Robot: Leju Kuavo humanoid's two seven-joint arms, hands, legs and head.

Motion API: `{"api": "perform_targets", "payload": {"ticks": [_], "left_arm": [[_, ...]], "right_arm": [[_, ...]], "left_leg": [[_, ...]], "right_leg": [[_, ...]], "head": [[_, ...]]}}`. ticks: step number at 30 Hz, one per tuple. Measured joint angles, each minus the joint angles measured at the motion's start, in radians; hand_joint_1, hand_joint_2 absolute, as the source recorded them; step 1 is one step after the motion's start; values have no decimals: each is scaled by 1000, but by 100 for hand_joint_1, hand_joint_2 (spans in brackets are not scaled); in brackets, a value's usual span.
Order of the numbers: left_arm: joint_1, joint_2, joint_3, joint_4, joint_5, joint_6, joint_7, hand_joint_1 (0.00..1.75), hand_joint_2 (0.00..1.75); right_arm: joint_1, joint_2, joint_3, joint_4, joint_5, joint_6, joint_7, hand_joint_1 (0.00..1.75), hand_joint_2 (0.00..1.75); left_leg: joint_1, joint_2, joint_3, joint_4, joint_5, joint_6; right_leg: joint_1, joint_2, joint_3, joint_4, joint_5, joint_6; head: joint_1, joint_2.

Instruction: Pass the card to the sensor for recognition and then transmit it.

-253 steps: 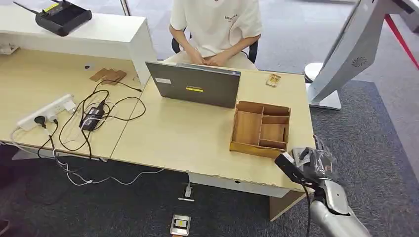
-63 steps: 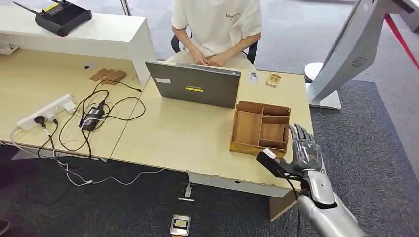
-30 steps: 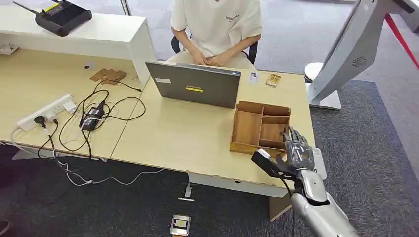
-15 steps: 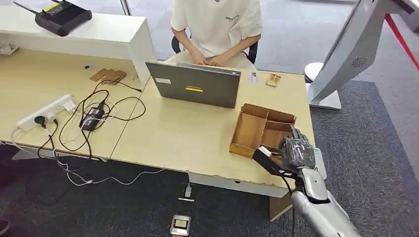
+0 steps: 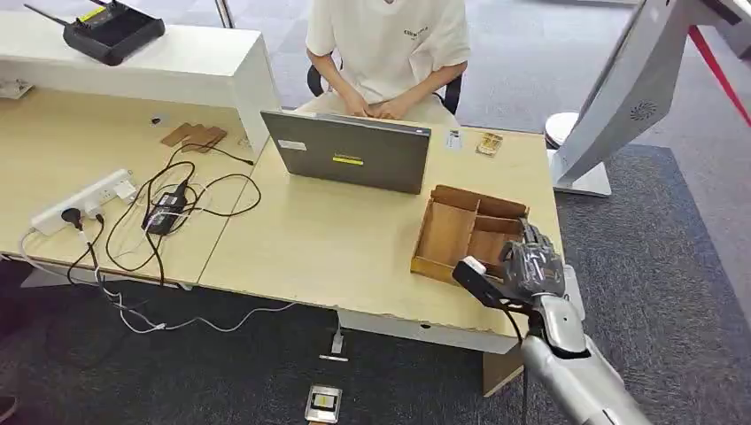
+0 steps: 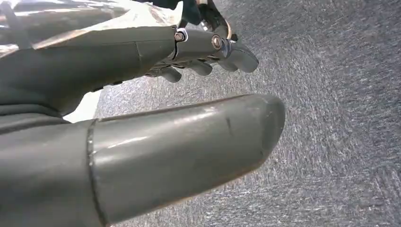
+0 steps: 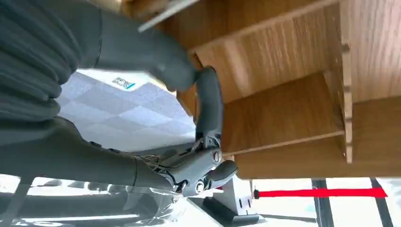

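Observation:
My right hand (image 5: pixel 531 264) sits at the near right corner of the wooden divided tray (image 5: pixel 426 264), at the desk's front right. Its fingers are curled in. In the right wrist view the thumb and a bent finger of my right hand (image 7: pixel 94 156) hold nothing, right against the tray's wall (image 7: pixel 283 118). The tray lies askew on the desk. My left hand (image 6: pixel 142 156) hangs over grey carpet with nothing in it.
A person sits behind the grey laptop (image 5: pixel 347 152) at the far side of the desk (image 5: pixel 310 248). A small card (image 5: pixel 453 139) and a small wooden piece (image 5: pixel 489 142) lie near the far right edge. Cables and a power strip (image 5: pixel 84 199) cover the left desk.
My right hand came in over the desk's corner, curled its fingers and met the tray. The tray has turned askew, its right end swung toward me.

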Motion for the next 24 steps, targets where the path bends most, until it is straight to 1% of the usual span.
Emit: {"api": "perform_targets", "payload": {"ticks": [10, 16, 24], "left_arm": [[0, 0, 0, 0, 0, 5, 0, 0, 0], [1, 0, 0, 0, 0, 6, 2, 0, 0], [1, 0, 0, 0, 0, 6, 3, 0, 0]], "right_arm": [[-16, 1, -4, 2, -14, -64, 1, 0, 175], [-21, -7, -19, -9, -29, -67, 18, 0, 175], [-15, -16, -35, -17, -50, -73, 17, 0, 175]], "left_leg": [[0, 0, 1, 0, 0, 0], [0, 0, 2, 0, 0, 0], [0, 0, 1, 0, 0, 0]], "right_leg": [[0, 0, 1, 0, 0, 0], [0, 0, 1, 0, 0, 0], [0, 0, 1, 0, 0, 0]], "head": [[0, 0], [0, 0], [0, 0]]}}
